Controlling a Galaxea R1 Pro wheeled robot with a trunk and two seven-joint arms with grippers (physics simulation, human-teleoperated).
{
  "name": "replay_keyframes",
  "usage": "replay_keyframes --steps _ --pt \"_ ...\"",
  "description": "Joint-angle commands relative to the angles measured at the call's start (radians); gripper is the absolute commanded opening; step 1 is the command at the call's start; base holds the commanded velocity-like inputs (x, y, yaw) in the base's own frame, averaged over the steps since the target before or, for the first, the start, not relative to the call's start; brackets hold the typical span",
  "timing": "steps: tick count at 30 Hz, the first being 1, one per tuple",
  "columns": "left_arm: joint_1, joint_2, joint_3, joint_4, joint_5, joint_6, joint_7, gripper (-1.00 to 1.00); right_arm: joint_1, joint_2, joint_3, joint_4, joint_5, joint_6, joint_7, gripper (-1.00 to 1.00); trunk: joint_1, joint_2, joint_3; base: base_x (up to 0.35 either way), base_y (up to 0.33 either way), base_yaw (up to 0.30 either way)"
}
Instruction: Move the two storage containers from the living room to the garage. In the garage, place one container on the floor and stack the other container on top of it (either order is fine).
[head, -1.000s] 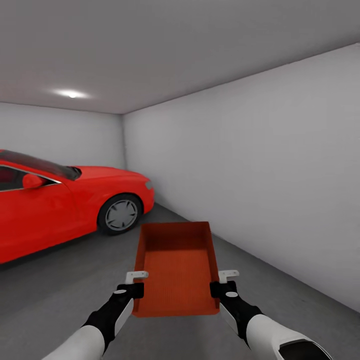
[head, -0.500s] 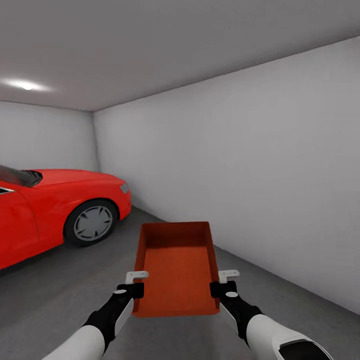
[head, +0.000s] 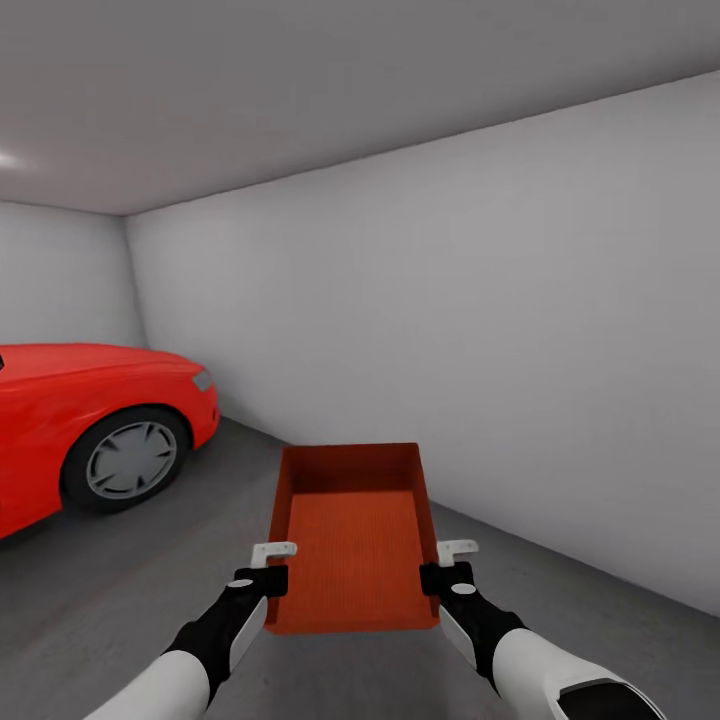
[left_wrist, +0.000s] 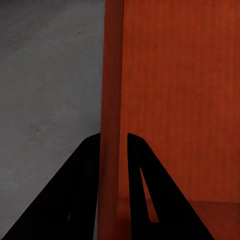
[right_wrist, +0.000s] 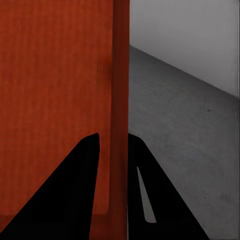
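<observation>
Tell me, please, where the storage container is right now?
In the head view the storage container is held centrally above the grey floor, gripped on its side walls by the left gripper and right gripper, with the red car to its left.

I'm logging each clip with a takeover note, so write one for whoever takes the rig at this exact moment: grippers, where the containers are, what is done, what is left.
Left gripper: shut on the left wall of the storage container, one finger on each side of it.
Right gripper: shut on the right wall in the same way.
The container is lidless, empty, roughly level, and carried in front of the trunk above the floor.
The rig is in the garage, facing a grey wall, with a red car at the left.
Done: this container has reached the garage.
Left: set it down. I cannot tell where the second container is; one must end up stacked on the other.
</observation>
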Motion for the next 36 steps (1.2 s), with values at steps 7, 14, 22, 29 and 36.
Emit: replay_keyframes --steps 7,14,22,29,36 --pt "0.001 0.012 0.050 -0.001 -0.002 0.008 0.016 -1.00 -0.001 -0.003 -0.062 -0.003 0.015 -0.004 -0.030 -1.00 0.000 -0.001 -0.003 0.000 0.000 -0.281" --pt "0.001 0.012 0.049 -0.001 -0.002 0.008 0.016 -1.00 -0.001 -0.003 -0.062 -0.003 0.015 -0.004 -0.030 -1.00 0.000 -0.001 -0.006 0.000 0.000 -0.281" --pt "0.001 0.010 0.048 -0.001 -0.002 0.008 0.017 -1.00 -0.001 -0.003 -0.062 -0.003 0.015 -0.004 -0.030 -1.00 0.000 -0.001 -0.008 0.000 0.000 -0.281" --pt "0.001 0.010 0.048 -0.001 -0.002 0.009 0.017 -1.00 -0.001 -0.004 -0.062 -0.003 0.015 -0.004 -0.030 -1.00 0.000 -0.001 -0.011 0.000 0.000 -0.280" --pt "0.001 0.010 0.048 -0.001 -0.002 0.009 0.017 -1.00 -0.001 -0.003 -0.062 -0.003 0.015 -0.004 -0.030 -1.00 0.000 -0.001 -0.014 0.000 0.000 -0.280"
